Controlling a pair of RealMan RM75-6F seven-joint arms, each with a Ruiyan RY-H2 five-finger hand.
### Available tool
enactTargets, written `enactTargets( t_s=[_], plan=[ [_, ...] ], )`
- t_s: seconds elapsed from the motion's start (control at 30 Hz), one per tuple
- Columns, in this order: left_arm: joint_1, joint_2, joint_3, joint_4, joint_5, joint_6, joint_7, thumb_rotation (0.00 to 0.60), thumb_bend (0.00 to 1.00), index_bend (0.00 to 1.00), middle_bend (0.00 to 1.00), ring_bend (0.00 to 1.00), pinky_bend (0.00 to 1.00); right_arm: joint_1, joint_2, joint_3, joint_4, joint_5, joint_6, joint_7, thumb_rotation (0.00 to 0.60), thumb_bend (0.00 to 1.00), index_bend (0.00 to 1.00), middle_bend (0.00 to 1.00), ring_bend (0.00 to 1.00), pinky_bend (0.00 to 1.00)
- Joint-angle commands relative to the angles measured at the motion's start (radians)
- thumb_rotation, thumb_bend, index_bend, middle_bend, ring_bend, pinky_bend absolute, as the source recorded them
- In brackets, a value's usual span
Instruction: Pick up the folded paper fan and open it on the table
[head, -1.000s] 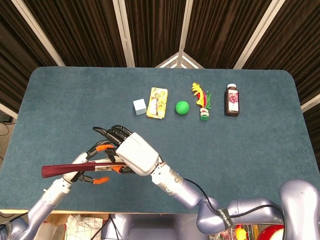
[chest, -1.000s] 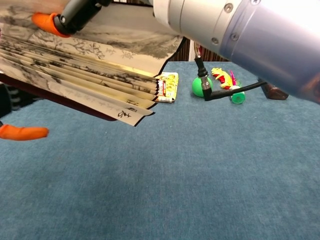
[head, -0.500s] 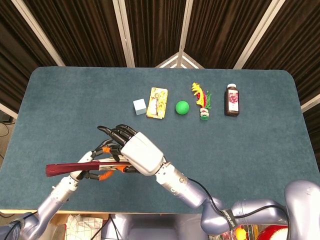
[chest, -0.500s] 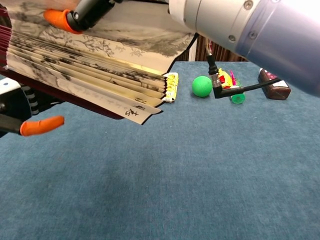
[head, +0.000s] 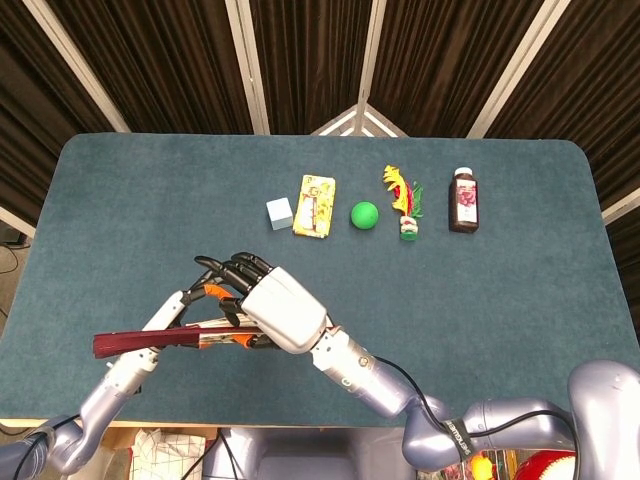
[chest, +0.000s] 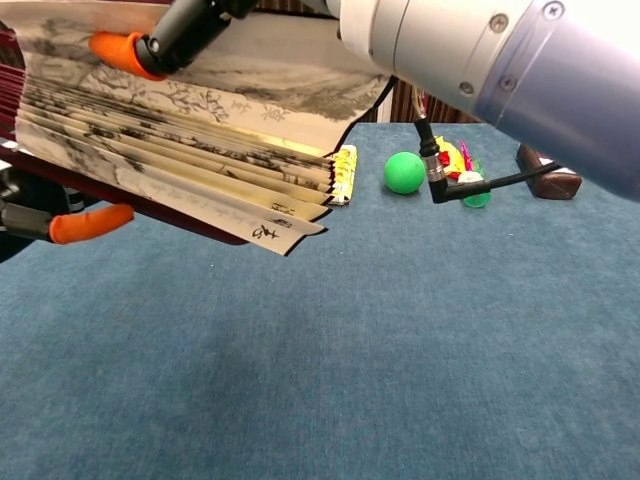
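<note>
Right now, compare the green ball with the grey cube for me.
The green ball is round and bright green; the grey cube is boxy and pale grey. The ball lies to the right of the yellow packet, the cube to its left. The ball shows in the chest view, whereas the cube is hidden there behind the fan. Both rest on the table, untouched, in one row.

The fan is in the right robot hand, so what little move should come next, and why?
Probably the left hand should close on the fan's free side to help spread the folds. Only the right hand holds the paper fan above the table, and the chest view shows its pleats only partly opened.
</note>
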Motion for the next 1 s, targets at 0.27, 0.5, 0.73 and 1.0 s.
enactTargets(
  t_s=[0.27,0.5,0.73,1.0],
  plan=[
    [-0.034,-0.01,0.055,0.018,0.054,-0.02,-0.002,0.6,0.24,0.09,0.02,0.0,0.05,-0.005,0.01,0.004,0.001,0.005,0.007,0.002,0.6,0.41,0.85,0.11,0.23,0.21],
    [-0.035,-0.008,0.074,0.044,0.055,-0.014,0.001,0.6,0.17,0.07,0.01,0.0,0.05,-0.013,0.019,-0.002,-0.003,0.002,0.015,0.007,0.6,0.42,0.85,0.11,0.23,0.21],
    [-0.033,-0.03,0.042,0.042,0.017,0.015,-0.025,0.6,0.17,0.14,0.05,0.0,0.05,-0.011,0.021,0.0,-0.008,-0.001,0.017,0.007,0.6,0.42,0.85,0.11,0.23,0.21],
    [-0.068,-0.048,0.029,0.024,-0.003,-0.036,-0.015,0.6,0.23,0.23,0.09,0.0,0.05,-0.01,0.018,-0.006,-0.001,-0.002,0.015,0.013,0.6,0.42,0.85,0.11,0.23,0.21]
  ],
)
